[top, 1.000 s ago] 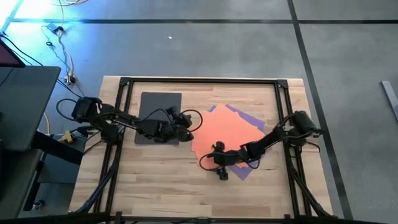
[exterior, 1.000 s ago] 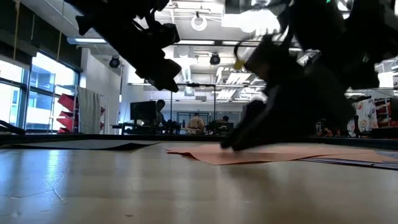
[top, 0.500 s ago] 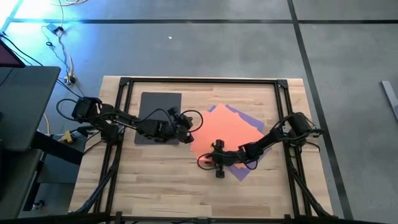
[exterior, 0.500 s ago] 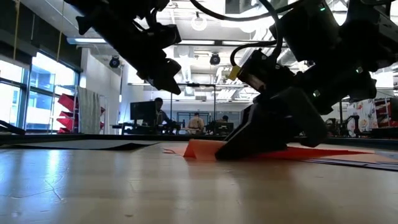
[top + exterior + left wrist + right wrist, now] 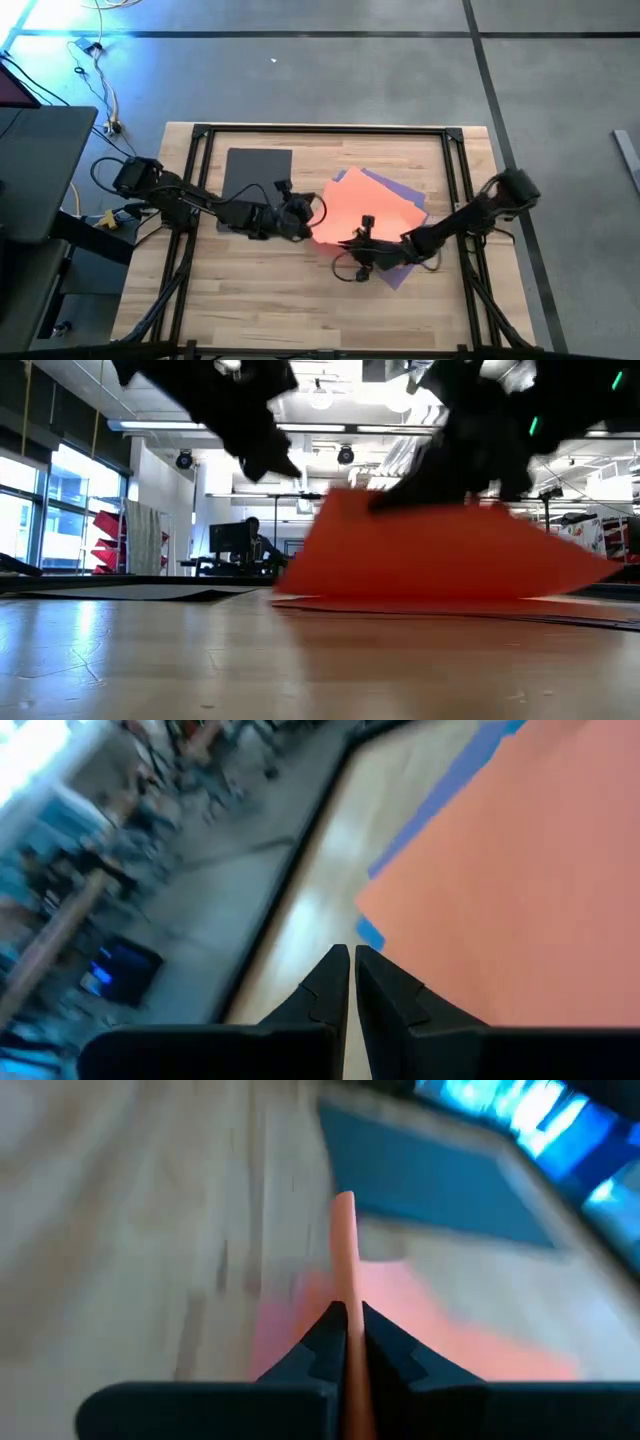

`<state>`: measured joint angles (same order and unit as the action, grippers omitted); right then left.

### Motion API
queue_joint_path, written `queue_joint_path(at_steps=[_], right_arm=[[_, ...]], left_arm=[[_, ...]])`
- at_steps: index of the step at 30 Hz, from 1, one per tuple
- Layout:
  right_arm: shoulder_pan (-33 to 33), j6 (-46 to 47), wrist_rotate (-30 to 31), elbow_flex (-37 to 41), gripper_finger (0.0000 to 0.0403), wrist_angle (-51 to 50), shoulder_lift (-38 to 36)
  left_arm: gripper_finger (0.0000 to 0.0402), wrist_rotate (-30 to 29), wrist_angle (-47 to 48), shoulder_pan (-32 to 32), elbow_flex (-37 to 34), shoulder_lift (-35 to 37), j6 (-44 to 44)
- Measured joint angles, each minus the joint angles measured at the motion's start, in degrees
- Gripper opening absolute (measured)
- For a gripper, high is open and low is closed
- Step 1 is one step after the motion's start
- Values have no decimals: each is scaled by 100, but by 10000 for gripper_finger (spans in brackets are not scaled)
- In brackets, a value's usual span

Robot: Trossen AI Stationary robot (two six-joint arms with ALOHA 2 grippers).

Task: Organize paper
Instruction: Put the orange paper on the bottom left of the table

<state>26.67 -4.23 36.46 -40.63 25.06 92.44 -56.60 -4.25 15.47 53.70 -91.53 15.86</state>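
Lifted since a second ago, the orange sheet hangs pinched in the right end effector at centre frame; left end effector closed, empty.

The 2 arms are dark and jointed. Black cables loop along them. Each wrist ends in 2 tapered black fingers.

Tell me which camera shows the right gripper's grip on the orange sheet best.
The right wrist view: the right gripper is shut on the orange sheet, whose edge stands between its fingers. The high view shows it at the sheet's near edge; the low view shows the sheet lifted; the left wrist view shows only the sheet.
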Motion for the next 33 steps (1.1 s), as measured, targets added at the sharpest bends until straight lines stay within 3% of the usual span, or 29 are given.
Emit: queue_joint_path(at_steps=[2, 5, 7, 9, 12, 16, 24, 33], right_arm=[[215, -235, 3, -4, 0, 4, -310], [466, -512, -361, -4, 0, 195, -564], [578, -751, -836, -8, 0, 506, -563], [609, -1142, -1693, -8, 0, 913, -413], [589, -1727, -2662, -29, 0, 1896, 28], [470, -2082, -3316, -580, 0, 2397, 835], [193, -2246, -4019, -2614, 0, 1383, 2641], [-43, -3445, -4841, -4702, 0, -92, 3795]], left_arm=[[1, -467, 3, 251, 148, 0, 386], [1, -1632, 4, 643, 417, 0, 1016], [1, -2283, -2, 907, 617, 0, 1434], [1, -2638, 0, 1147, 788, 0, 1678], [1, -2830, -3, 1487, 997, 0, 1781], [1, -2814, 17, 1839, 1037, -2, 1812], [1, -3110, 10, 2120, 1044, -2, 2143], [1, -3347, 37, 2713, 1044, -2, 2623]])
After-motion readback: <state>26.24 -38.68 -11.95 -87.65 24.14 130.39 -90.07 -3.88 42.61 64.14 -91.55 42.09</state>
